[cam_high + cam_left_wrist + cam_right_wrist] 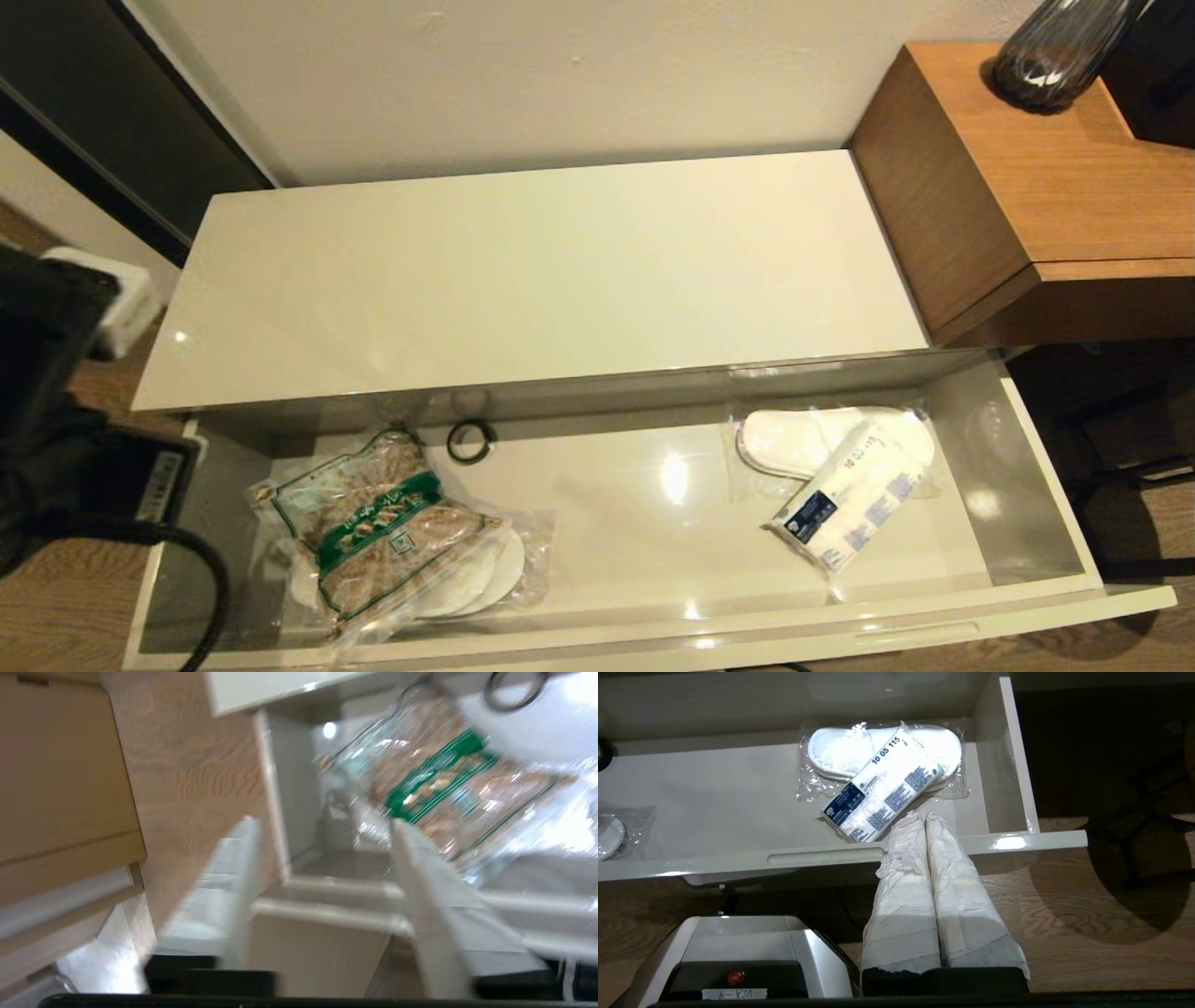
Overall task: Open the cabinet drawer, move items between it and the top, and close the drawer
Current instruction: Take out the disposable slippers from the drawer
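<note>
Crinkly, light food bag (pixel 387 527) at the cabinet drawer (pixel 1046 597) left end suits an edge pinch; left gripper (pixel 322 896) spread, right gripper (pixel 924 821) clenched empty.

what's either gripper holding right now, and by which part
Nothing is held. The left gripper is open near the food bag; the right gripper is shut on nothing by the drawer front.

Drawer (pixel 1027 611) stood pulled fully out, glossy cream floor, grey walls. Food bag (pixel 392 527), clear with green-and-white label, lay tilted at left end over wrapped white slippers (pixel 490 574). Second wrapped slipper pair (pixel 803 439) lay at right end. Cabinet top (pixel 541 271) bare, glossy cream
</note>
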{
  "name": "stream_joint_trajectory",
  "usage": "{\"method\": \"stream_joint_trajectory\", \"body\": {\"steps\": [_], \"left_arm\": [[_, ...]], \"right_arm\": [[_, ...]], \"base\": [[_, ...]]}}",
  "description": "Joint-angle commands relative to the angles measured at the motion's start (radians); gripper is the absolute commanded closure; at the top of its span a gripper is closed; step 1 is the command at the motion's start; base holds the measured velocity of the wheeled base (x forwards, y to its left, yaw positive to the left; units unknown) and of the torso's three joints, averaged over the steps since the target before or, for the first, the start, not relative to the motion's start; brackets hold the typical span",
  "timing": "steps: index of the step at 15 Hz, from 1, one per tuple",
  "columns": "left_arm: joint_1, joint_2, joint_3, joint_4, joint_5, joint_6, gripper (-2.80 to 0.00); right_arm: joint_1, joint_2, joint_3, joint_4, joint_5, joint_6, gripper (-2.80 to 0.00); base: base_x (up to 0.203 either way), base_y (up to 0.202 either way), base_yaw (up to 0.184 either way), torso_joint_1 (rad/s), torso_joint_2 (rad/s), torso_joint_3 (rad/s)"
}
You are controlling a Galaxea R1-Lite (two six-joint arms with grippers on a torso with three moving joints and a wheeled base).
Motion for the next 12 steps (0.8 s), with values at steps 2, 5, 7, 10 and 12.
{"method": "stream_joint_trajectory", "body": {"steps": [2, 5, 7, 10, 12], "left_arm": [[0.038, -0.197, -0.018, 0.131, -0.018, -0.001, 0.0], [0.055, -0.229, -0.03, 0.185, -0.027, -0.002, 0.0], [0.151, -0.335, -0.048, 0.279, -0.05, -0.001, 0.0], [0.441, -0.587, -0.135, 0.517, -0.229, 0.0, 0.0], [0.605, -0.689, -0.19, 0.69, -0.397, 0.006, 0.0]], "right_arm": [[0.0, 0.001, 0.002, -0.001, 0.001, -0.001, 0.0], [0.0, 0.001, 0.002, -0.001, 0.001, -0.001, 0.0], [0.0, 0.001, 0.002, -0.001, 0.001, -0.001, 0.0], [0.0, 0.001, 0.002, 0.0, 0.001, -0.001, 0.0], [0.0, 0.001, 0.002, 0.001, 0.001, -0.001, 0.0]], "base": [[0.0, 0.0, 0.0, 0.0, 0.0, 0.0], [0.0, 0.0, 0.0, 0.0, 0.0, 0.0], [0.0, 0.0, 0.0, 0.0, 0.0, 0.0], [0.0, 0.0, 0.0, 0.0, 0.0, 0.0], [0.0, 0.0, 0.0, 0.0, 0.0, 0.0]]}}
